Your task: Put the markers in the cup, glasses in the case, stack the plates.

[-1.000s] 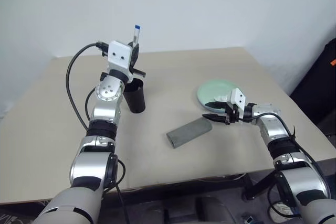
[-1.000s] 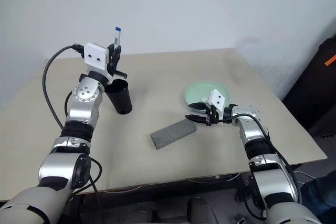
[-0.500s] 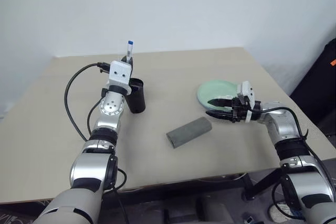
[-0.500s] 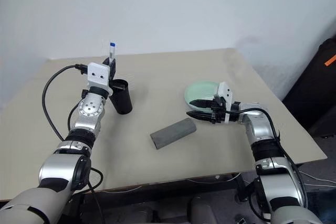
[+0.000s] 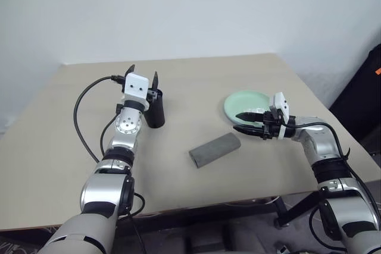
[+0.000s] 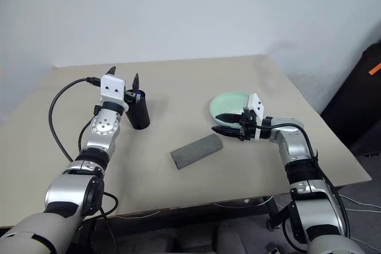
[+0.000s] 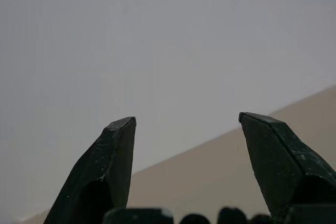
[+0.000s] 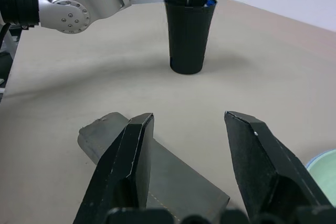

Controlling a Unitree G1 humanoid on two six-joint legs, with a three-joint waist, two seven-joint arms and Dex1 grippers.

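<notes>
Left gripper beside the black cup, at its left and far side, fingers spread wide, tips pointing up, nothing between them. Cup upright on the beige table, left of centre; blue tip of a marker just showing at its rim. Grey glasses case closed, lying slantwise near the table's middle, well apart from the cup, to its right and nearer. Mint green plate on the right side, beyond and right of the case. Right gripper at the plate's near edge, pointing left toward the case, fingers apart, empty; contact with the plate impossible to tell. In the right wrist view, case below and between the parted fingers, cup farther off.
</notes>
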